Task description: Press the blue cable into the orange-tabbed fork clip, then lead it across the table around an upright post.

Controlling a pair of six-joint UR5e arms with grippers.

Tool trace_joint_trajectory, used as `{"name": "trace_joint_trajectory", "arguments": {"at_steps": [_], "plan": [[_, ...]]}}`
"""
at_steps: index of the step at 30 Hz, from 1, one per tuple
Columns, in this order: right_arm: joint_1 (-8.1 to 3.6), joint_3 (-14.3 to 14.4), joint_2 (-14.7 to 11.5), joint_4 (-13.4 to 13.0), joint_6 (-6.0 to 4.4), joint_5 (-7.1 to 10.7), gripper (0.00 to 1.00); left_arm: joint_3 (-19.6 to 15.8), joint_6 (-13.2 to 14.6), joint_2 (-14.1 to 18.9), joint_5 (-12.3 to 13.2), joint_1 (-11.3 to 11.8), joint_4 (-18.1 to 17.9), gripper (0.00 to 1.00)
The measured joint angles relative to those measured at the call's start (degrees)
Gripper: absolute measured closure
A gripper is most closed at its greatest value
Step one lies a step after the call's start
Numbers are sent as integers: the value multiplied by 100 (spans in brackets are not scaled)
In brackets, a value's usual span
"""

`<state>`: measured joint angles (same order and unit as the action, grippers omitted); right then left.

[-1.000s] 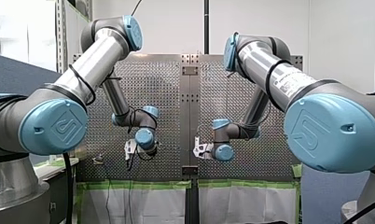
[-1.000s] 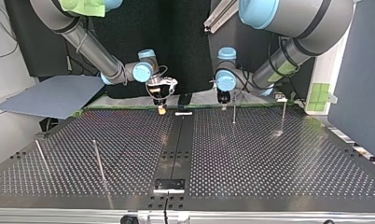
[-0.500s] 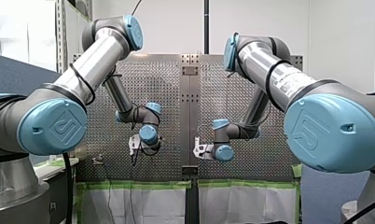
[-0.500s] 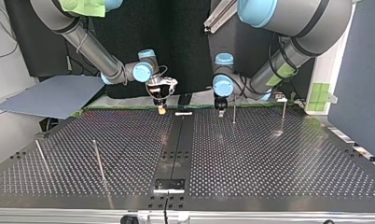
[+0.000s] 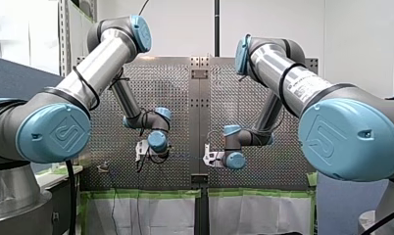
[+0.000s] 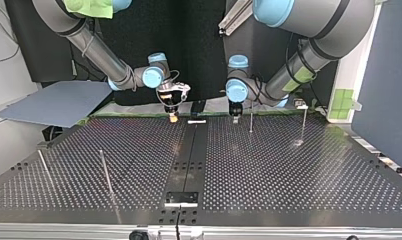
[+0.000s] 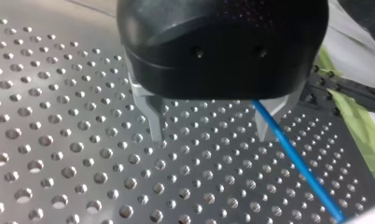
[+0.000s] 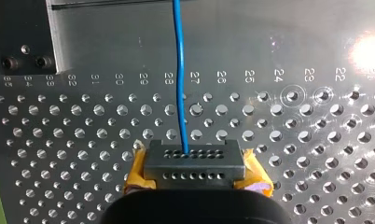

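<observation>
Over in the right wrist view, the blue cable is clenched between the yellow pads of the right claw, and from there it is stretched straight ahead over the perforated surface. The left claw is held released just above the holes. Its metal fingers are spread wide, and the cable is seen slanting past just beside one of them.

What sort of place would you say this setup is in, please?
Most likely a robotics lab's cable-routing test bench: two grey-and-blue jointed robot arms reach over a perforated metal table, thin upright metal posts stand on it, and a thin blue cable lies over it.
</observation>
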<state>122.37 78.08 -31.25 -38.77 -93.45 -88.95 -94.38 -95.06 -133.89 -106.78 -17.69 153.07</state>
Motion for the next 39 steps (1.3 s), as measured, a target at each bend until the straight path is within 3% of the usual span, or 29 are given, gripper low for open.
{"name": "trace_joint_trajectory", "arguments": {"at_steps": [1, 2, 3, 4, 5, 6, 7, 26, 32, 39], "plan": [[0, 0, 0, 0, 0, 0, 100, 0, 28, 0, -1, -5, -1, 45], [0, -1, 0, 0, 0, 0, 100, 0, 50, 0, -3, -10, -2, 57], [0, -1, 0, 0, 0, 0, 100, 0, 73, 0, -5, -19, -2, 57], [-1, 0, 0, 0, 0, 0, 100, 0, 85, 0, -7, -25, -2, 76], [-2, 0, 0, 0, 0, 0, 100, 0, 93, 0, -9, -32, -2, 88], [-2, 1, 0, 0, 0, 0, 100, 0, 100, 0, -10, -41, -2, 88], [-1, 0, 0, 0, 0, 0, 100, 0, 104, 0, -11, -47, -2, 100], [-9, -37, 2, 78, 6, -6, 100, 1, 99, 5, -10, -108, 111, 100], [-40, -88, -116, 343, 57, -117, 100, 0, 93, 67, -120, -133, 261, 100], [-58, -87, -436, 734, 138, -156, 100, 0, 58, 394, -266, -272, 341, 100]]}}
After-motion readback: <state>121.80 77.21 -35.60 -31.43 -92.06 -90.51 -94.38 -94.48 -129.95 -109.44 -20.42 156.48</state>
